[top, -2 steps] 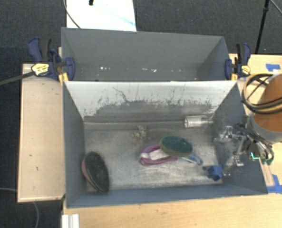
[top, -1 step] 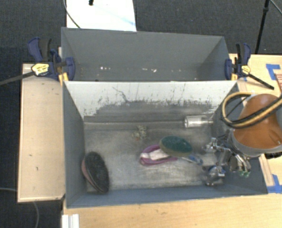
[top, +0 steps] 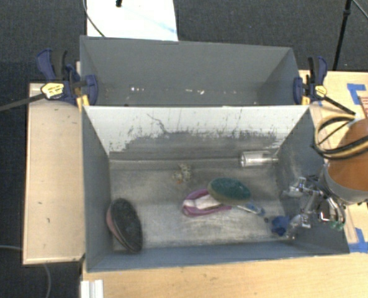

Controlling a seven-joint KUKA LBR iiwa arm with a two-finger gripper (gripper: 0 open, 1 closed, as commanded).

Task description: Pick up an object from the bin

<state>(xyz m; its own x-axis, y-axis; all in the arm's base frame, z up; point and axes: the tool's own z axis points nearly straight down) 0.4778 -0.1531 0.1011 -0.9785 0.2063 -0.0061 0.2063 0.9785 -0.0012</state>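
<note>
Camera view: gripper (top: 297, 216) low in the front right corner of the bin (top: 98, 172), nothing lifted.
Small blue object (top: 279, 226) lies just beside it on the floor; can't tell if the gripper is released or clenched. Teal brush (top: 228, 190) mid-floor, dark oval brush (top: 126, 225) front left, clear tube (top: 258, 159) by back wall. Grasp and lift likely remain.

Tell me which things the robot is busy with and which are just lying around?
Job in hand: gripper, low in the bin, near right corner; small blue thing right beside it, maybe its pick.
Just lying about: green oval brush; pink thing beside it; clear tube at the back; dark oval pad at left.
</note>
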